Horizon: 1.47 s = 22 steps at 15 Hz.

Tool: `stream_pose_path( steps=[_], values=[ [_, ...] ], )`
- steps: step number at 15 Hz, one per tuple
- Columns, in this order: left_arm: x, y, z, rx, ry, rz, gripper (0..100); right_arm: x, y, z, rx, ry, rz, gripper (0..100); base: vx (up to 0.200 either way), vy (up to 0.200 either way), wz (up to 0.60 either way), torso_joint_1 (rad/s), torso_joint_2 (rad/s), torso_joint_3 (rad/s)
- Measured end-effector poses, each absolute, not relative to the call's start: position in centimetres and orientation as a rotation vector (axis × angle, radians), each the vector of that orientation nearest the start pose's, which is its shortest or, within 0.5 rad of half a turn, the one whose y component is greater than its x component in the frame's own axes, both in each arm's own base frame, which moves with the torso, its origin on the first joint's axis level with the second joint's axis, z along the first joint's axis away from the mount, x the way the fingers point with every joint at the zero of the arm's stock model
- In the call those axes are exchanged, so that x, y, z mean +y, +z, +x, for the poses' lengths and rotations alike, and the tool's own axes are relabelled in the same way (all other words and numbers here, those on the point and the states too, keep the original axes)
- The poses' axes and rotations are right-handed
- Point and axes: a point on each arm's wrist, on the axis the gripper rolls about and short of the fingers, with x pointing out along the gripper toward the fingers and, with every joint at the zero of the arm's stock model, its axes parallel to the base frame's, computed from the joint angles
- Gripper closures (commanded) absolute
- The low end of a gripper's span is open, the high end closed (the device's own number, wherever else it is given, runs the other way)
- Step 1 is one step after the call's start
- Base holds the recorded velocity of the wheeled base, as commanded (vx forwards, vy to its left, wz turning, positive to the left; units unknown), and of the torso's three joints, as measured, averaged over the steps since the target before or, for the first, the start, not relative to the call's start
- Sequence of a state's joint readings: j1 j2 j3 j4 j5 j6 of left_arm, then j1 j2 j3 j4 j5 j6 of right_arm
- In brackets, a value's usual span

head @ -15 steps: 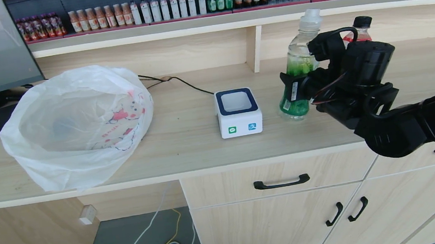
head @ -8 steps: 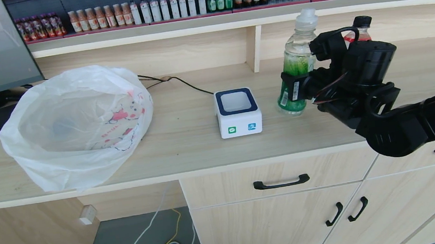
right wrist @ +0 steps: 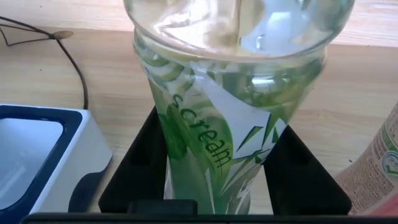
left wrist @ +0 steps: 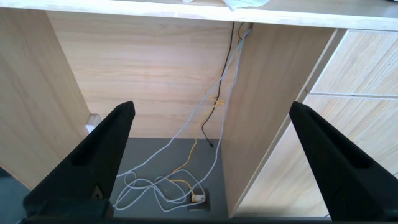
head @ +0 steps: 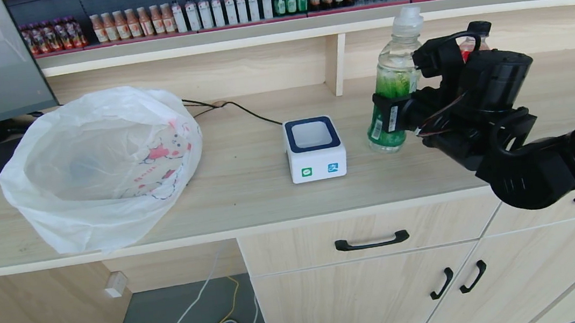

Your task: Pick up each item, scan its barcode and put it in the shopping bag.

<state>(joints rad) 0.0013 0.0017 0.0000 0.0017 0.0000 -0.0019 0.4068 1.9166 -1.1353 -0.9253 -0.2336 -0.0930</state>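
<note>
Your right gripper (head: 392,117) has its 2 fingers pinched on the green-label bottle (head: 395,77), about mid-label. The bottle's upright, white cap on top, just right of the scanner (head: 315,148) on the counter (head: 248,193). I can't tell if its base touches the wood. The shopping bag (head: 98,167) sits open, well off to the left. Your left gripper (left wrist: 210,109) hangs below counter level, fingers spread wide. A black-cap bottle (head: 478,28) pokes out behind the right wrist.

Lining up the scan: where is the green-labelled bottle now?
In the head view, the green-labelled bottle is on the robot's right, held in the right end effector, just right of the white scanner.
</note>
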Motion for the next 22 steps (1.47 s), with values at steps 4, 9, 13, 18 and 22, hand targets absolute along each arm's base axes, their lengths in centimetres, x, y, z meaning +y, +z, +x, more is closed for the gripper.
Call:
stream_pose_path(
  steps=[4,9,13,18,22],
  values=[
    [0.0,7.5,-2.3,0.003,0.001,-0.002,0,15.4,23.8,33.8,-0.176,0.201,-0.033,100,0.0,0.0,0.0,0.0,0.0,0.0],
    [0.0,7.5,-2.3,0.003,0.001,-0.002,0,15.6,25.4,30.9,-0.211,0.244,-0.015,100,0.0,0.0,0.0,0.0,0.0,0.0],
    [0.0,7.5,-2.3,0.003,0.001,-0.002,0,15.4,25.4,27.0,-0.199,0.295,-0.015,100,0.0,0.0,0.0,0.0,0.0,0.0],
    [0.0,7.5,-2.3,0.003,0.001,-0.002,0,12.3,25.0,21.3,-0.188,0.34,-0.023,100,0.0,0.0,0.0,0.0,0.0,0.0],
    [0.0,7.5,-2.3,0.003,0.001,-0.002,0,11.0,26.2,19.2,-0.243,0.346,-0.003,100,0.0,0.0,0.0,0.0,0.0,0.0]
  ],
)
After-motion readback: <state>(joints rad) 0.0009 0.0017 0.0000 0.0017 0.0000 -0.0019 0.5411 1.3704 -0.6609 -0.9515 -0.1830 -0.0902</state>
